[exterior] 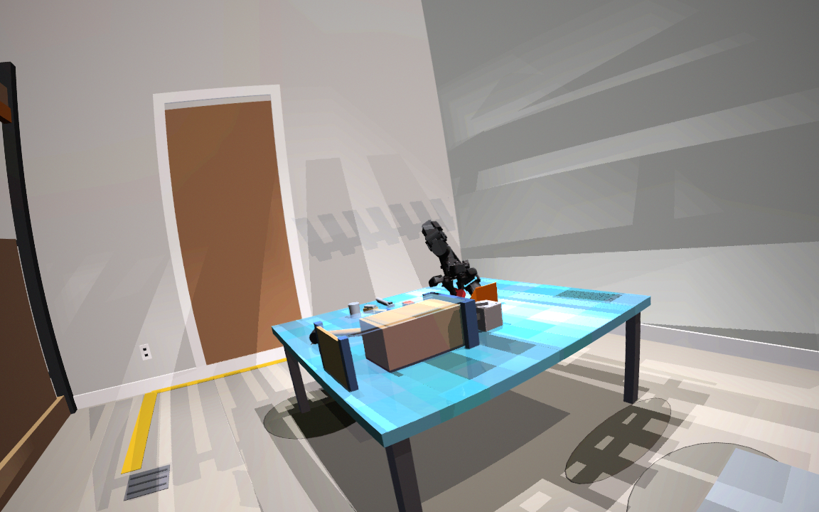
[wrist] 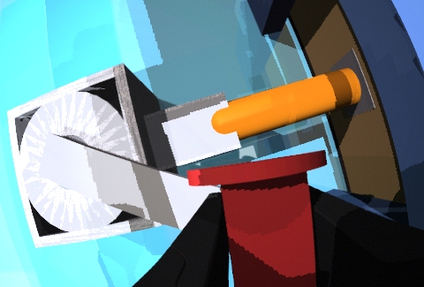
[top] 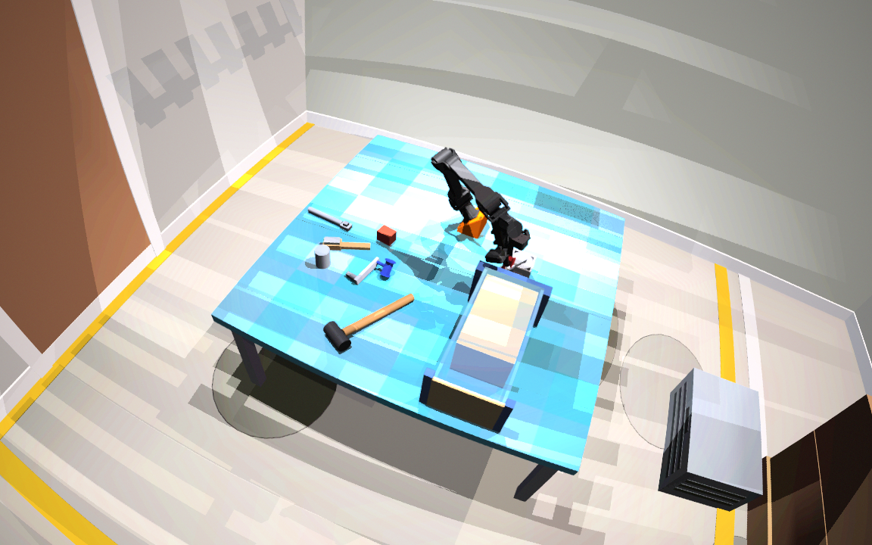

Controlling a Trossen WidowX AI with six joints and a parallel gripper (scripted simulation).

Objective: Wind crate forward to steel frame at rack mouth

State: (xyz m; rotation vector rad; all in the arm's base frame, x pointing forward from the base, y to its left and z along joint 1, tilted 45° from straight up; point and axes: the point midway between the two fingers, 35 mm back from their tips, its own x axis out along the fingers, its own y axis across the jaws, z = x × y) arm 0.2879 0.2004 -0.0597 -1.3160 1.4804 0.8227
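grips red knob (top: 510,261) (exterior: 461,293) (wrist: 269,230) of winch handle (wrist: 132,185) in claw (top: 509,259) (exterior: 460,291) (wrist: 253,198); likely winding crate (top: 499,304) (exterior: 425,337); next needs level arc around winch (top: 522,272) (exterior: 490,318) (wrist: 125,121), keeping crate flat

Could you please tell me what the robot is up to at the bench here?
The arm's tool is shut on the red grip of the winch handle, whose far end sits over the top of the winch. The crate lies flat in the clear-panelled cubby, and an orange strap runs from the winch towards it.
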